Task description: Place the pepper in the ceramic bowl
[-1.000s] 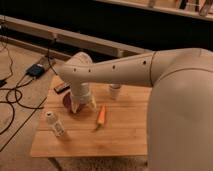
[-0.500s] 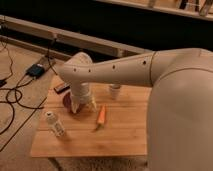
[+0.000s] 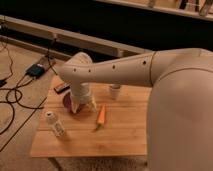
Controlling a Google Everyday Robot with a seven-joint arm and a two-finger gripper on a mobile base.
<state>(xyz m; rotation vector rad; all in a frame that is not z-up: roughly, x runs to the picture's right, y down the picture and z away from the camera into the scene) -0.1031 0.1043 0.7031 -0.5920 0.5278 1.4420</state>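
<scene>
Arm: the big off-white robot arm (image 3: 120, 70) sweeps in from the right, crosses the far side of the light wooden table (image 3: 125, 137) and bends down at its left end.
Claw: the pale two-finger claw (image 3: 83, 106) points straight down, high over the far-left part of the table, with its tips well above the rim of the bowl.
Claw state: fingers apart, nothing between them (empty-handed, folks).
Pepper: the small slender orange pepper (image 3: 101, 115) lies flat on the wood around the middle of the table, just right of the claw and apart from it. Its thin end points toward the near edge.
Bowl: the round dark maroon ceramic bowl (image 3: 67, 102) sits toward the far-left corner, mostly hidden behind the claw, with only its left side showing. Its contents can't be made out.
Cup: a small white cup (image 3: 115, 91) stands upright near the far edge, beyond the pepper.
Bottle: a small white bottle (image 3: 56, 124) stands upright near the left edge, toward the near-left corner.
Flat dark object: a small dark slab (image 3: 61, 88) rests at the far-left corner, behind the bowl.
Floor: black cables (image 3: 15, 100) and a small dark box (image 3: 36, 70) lie to the left of the table.
</scene>
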